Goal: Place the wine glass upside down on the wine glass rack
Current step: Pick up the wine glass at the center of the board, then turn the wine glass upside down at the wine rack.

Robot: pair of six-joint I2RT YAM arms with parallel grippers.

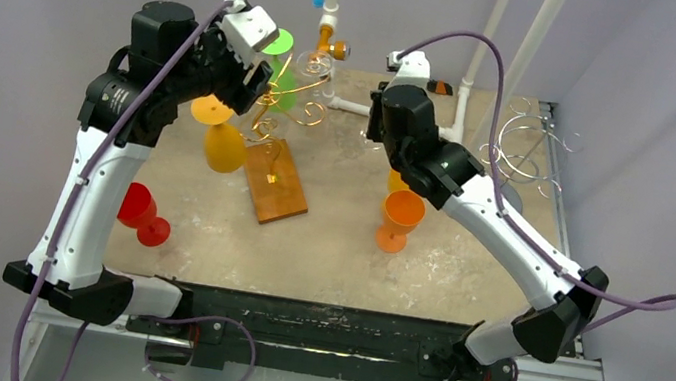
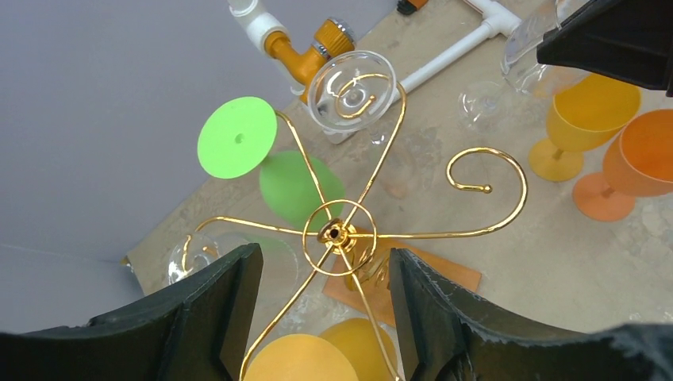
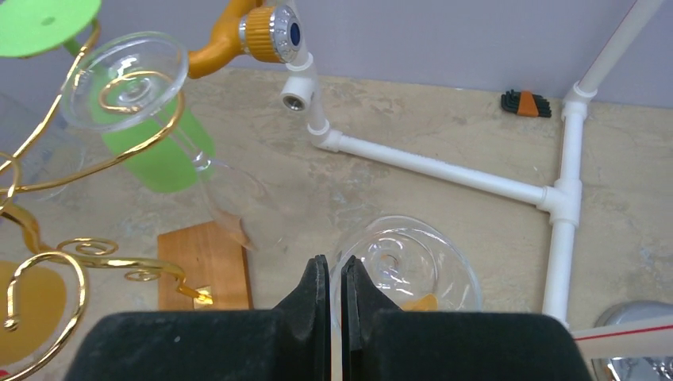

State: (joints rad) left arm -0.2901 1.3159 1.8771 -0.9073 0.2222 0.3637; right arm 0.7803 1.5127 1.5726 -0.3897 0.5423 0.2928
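- Pinching shut, my right fingers (image 3: 332, 268) clamp a thin clear edge of the glass (image 3: 413, 274). I cannot tell which part of it that edge is.
- Just past those tips the glass shows as a round disc seen end-on. I judge its long axis runs away from my fingers, down toward the table (image 1: 336, 241).
- It hangs in the air over bare table, well apart from the rack (image 2: 333, 234).
- My left fingers (image 2: 324, 258) stand spread over the rack's hub, grasping nothing. A yellow glass (image 1: 224, 145) hangs foot-up just below them.
- The rack lies to the left of my right fingers. Its bare hook (image 2: 496, 163) curls out on the side facing that arm, so the right arm is nearer and already has the load.
- The move likely turns on getting the foot uppermost and sliding the stem sideways into that hook's open mouth.
- Farther off, a green glass (image 2: 298, 186) and another clear one (image 2: 351, 89) fill the back hooks. I judge a wide swing could knock them.
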